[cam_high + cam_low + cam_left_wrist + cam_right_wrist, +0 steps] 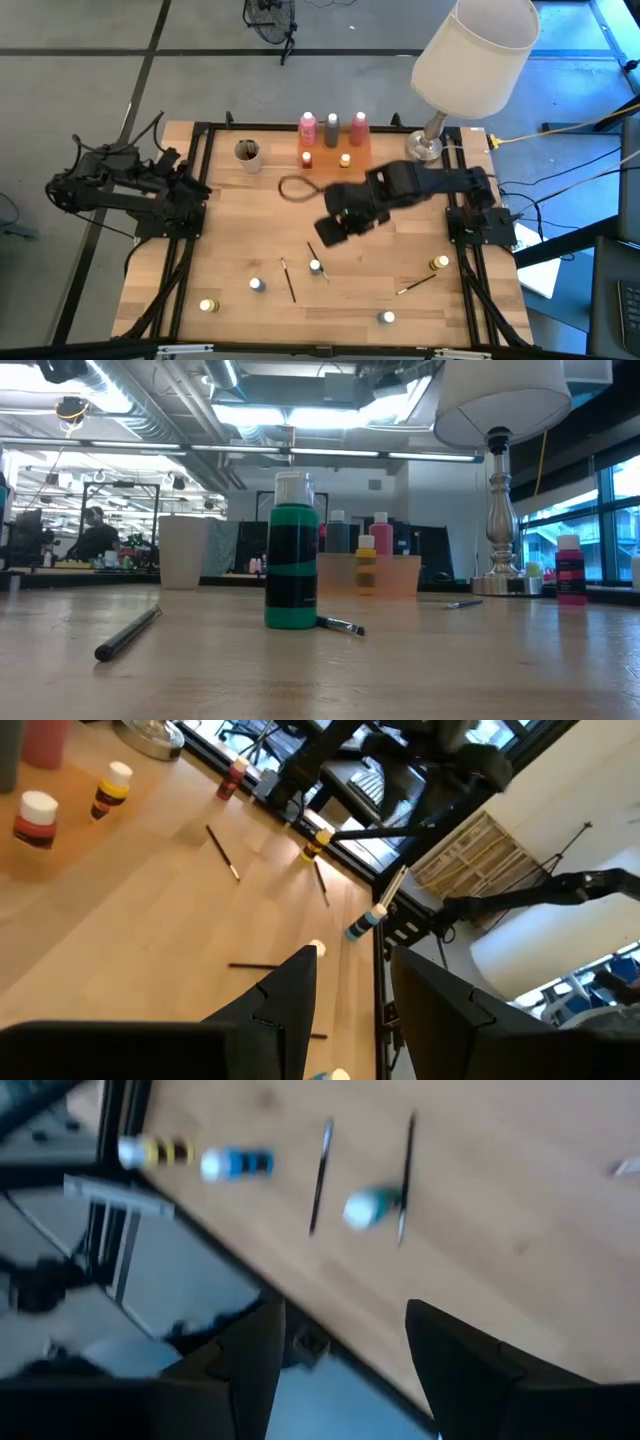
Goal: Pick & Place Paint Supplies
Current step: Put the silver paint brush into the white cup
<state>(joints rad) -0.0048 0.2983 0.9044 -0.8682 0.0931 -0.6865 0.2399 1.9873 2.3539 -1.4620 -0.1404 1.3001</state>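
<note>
Reaching out over the middle of the table, the right gripper (330,228) hung above the wood with its jaws parted and nothing between them. Just beyond it stood the green bottle (315,266), upright, white cap up, with one thin brush (287,279) lying just beside it and another resting against its base in the low view. This bottle seemed the likely target, though that was a judgement from how the arm pointed.

Other supplies lay scattered along the near edge: a blue-bodied bottle (257,285), a yellow one (208,305), another blue one (387,318), and a yellow bottle (440,263) near the right rail with a brush (417,284) beside it. At the back, three tall bottles (332,126) stood in a row on the back part of the orange tray (326,157), the beige cup (247,152) to its left. A lamp (470,55) stood at the far right corner.

The left gripper (190,185) waited at the table's left edge, fingers apart, empty.

To do the pick well: centre the jaws over the green bottle's body, come down straight, keep clear of the brush at its base, and close below the cap so the bottle did not tip.
</note>
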